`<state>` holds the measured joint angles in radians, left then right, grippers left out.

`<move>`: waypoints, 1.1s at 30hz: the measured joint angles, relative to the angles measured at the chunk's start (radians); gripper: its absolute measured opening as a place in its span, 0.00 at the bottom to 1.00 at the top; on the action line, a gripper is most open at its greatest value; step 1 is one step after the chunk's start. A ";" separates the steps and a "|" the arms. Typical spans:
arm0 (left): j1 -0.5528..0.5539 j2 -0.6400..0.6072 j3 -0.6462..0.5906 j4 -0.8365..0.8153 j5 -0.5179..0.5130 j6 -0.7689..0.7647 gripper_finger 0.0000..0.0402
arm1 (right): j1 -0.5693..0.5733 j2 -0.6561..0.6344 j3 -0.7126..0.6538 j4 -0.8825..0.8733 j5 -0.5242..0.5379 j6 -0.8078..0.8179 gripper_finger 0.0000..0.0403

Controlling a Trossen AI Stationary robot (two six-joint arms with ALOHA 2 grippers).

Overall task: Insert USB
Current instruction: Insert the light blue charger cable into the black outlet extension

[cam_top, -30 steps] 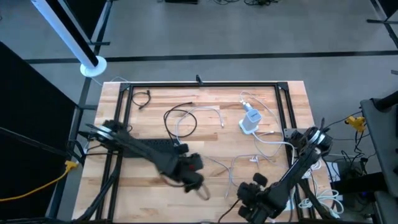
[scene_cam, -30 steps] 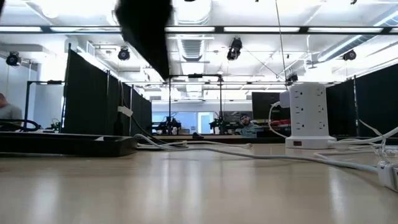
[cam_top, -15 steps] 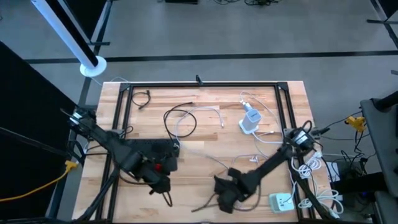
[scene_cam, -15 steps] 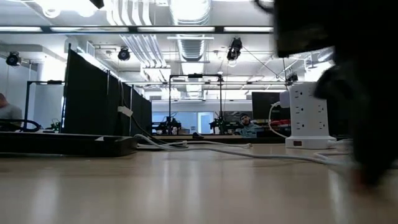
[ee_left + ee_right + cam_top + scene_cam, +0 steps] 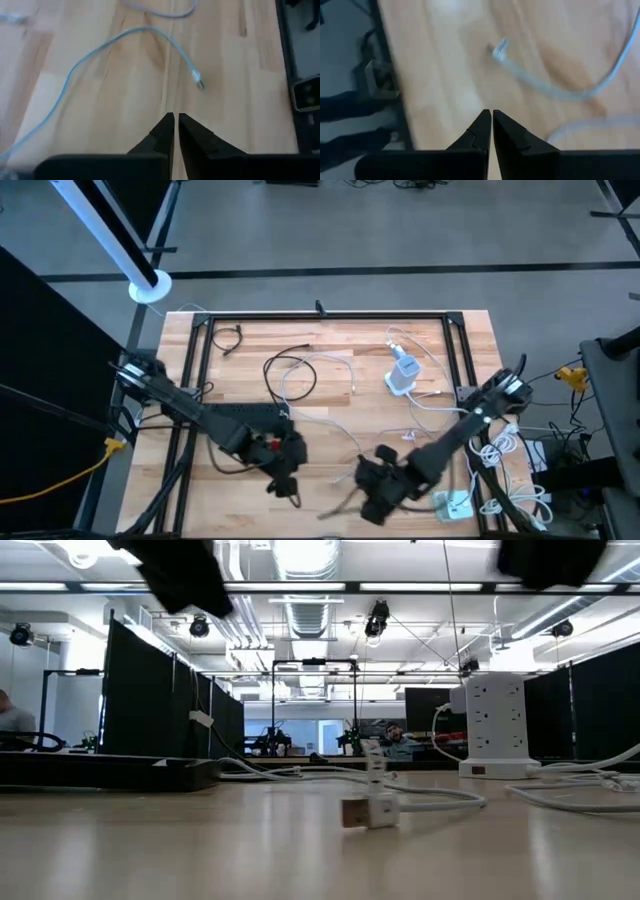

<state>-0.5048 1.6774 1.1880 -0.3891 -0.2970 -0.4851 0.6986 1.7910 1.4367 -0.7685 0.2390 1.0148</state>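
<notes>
The wooden table (image 5: 250, 355) is framed by a black rail near its upper, left and right edges, and its middle and lower middle lie mostly bare, with open board between the two arms. The left gripper (image 5: 283, 483) sits at lower centre-left of the high view, its arm stretched diagonally from the left edge; in the left wrist view its fingers (image 5: 165, 131) are pressed together, holding nothing, and point toward a pale cable's USB plug (image 5: 197, 80) lying free on the wood just ahead. The right gripper (image 5: 372, 502) sits at lower centre, its arm slanting down from the right edge; its fingers (image 5: 482, 127) are likewise closed on nothing, with the same pale cable's plug end (image 5: 499, 49) lying on the board beyond them. One white power tower (image 5: 403, 372) stands at upper right of the table, upright at right in the low view (image 5: 493, 728). A black cable (image 5: 292, 372) loops at upper centre, another small one (image 5: 228, 338) lies at upper left, and several white cables (image 5: 430, 412) trail across the right side.
</notes>
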 joint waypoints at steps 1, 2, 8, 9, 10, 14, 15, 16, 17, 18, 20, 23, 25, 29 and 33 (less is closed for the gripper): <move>0.011 0.025 0.019 0.044 0.017 0.040 0.10 | 0.018 -0.011 0.000 -0.018 0.001 0.026 0.01; 0.021 0.055 0.042 0.090 0.034 0.080 0.13 | 0.032 -0.024 0.000 -0.035 0.006 0.053 0.01; 0.057 0.310 0.266 0.156 0.082 0.146 0.34 | 0.094 -0.052 -0.001 -0.153 0.034 0.267 0.01; 0.058 0.352 0.307 0.123 0.083 0.146 0.37 | 0.101 -0.053 -0.002 -0.161 0.032 0.298 0.01; 0.059 0.391 0.351 0.079 0.084 0.146 0.40 | 0.111 -0.055 -0.002 -0.158 0.031 0.326 0.01; 0.058 0.518 0.504 -0.155 0.083 0.095 0.47 | 0.141 -0.055 -0.001 -0.155 0.031 0.407 0.01; 0.058 0.542 0.531 -0.198 0.082 0.085 0.48 | 0.148 -0.055 -0.001 -0.156 0.032 0.419 0.01; 0.057 0.560 0.551 -0.221 0.082 0.077 0.49 | 0.154 -0.055 -0.001 -0.156 0.033 0.428 0.01; 0.057 0.575 0.563 -0.231 0.082 0.065 0.49 | 0.159 -0.055 -0.001 -0.156 0.034 0.432 0.01; 0.058 0.584 0.568 -0.232 0.085 0.047 0.49 | 0.160 -0.055 -0.001 -0.157 0.034 0.433 0.01; 0.061 0.595 0.572 -0.222 0.101 -0.001 0.49 | 0.162 -0.055 -0.001 -0.158 0.035 0.433 0.01; 0.064 0.595 0.571 -0.205 0.100 -0.086 0.47 | 0.161 -0.055 -0.001 -0.158 0.052 0.433 0.01; 0.067 0.595 0.570 -0.205 0.100 -0.127 0.45 | 0.161 -0.055 -0.001 -0.158 0.058 0.428 0.01; 0.074 0.604 0.563 -0.171 0.101 -0.188 0.39 | 0.161 -0.055 -0.001 -0.159 0.077 0.421 0.01; 0.076 0.631 0.561 -0.151 0.129 -0.220 0.33 | 0.161 -0.055 -0.001 -0.159 0.078 0.391 0.01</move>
<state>-0.4283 2.3081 1.7485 -0.5398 -0.1685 -0.7055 0.8597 1.7355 1.4353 -0.9271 0.3167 1.4061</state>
